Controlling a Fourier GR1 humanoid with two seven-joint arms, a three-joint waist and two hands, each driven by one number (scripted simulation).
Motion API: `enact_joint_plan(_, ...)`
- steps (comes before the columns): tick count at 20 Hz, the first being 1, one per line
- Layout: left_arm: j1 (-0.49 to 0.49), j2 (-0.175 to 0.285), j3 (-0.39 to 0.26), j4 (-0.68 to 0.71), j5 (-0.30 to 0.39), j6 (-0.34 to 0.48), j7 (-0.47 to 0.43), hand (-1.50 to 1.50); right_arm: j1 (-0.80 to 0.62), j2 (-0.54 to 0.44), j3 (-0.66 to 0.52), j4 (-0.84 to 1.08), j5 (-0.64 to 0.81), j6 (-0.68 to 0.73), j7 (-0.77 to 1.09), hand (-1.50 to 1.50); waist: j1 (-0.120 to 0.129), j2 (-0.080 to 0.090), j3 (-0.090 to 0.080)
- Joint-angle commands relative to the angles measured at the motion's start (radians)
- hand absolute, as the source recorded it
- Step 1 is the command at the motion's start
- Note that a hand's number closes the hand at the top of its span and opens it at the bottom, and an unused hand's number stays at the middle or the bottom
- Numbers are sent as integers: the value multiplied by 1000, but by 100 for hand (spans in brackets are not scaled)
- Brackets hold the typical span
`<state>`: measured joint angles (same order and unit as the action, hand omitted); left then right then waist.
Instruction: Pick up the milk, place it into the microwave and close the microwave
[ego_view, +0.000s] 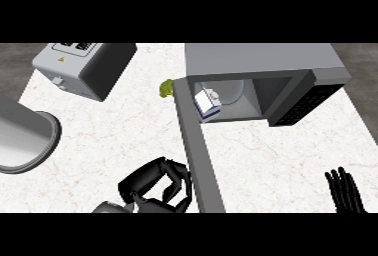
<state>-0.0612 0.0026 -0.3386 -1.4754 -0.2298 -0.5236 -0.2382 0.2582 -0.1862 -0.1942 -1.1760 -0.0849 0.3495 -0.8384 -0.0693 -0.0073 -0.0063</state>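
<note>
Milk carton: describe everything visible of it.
The milk carton is a small white box with a dark blue band along its lower end and a grey mark on its upper face. It sits inside the open microwave, close to the cavity's left wall, at the edge of the round turntable. It looks slightly askew. Nothing holds it.

Grey toaster (85, 67) at upper left on the marble counter (96, 135); a grey round vessel (22, 137) at left edge; a small green object (167, 88) upper centre
</note>
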Motion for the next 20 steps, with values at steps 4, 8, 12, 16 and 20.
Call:
enact_joint_plan(4,-71,-2,-302,167,46,252,12,150,146,-55,41,-306,-152,190,85,-150,0,7,2)
enact_joint_plan(8,-128,-2,-462,194,129,428,51,150,211,-48,100,-485,-195,180,178,-150,-7,9,1)
enact_joint_plan(12,-191,-2,-582,247,191,593,32,150,220,-67,115,-625,-260,167,268,-150,-25,14,0)
enact_joint_plan(16,-292,-2,-643,235,270,735,57,150,230,-97,142,-738,-288,168,346,-150,-43,18,-1)
enact_joint_plan(20,-401,-1,-664,277,343,839,74,150,265,-113,162,-824,-307,174,391,-150,-63,22,0)
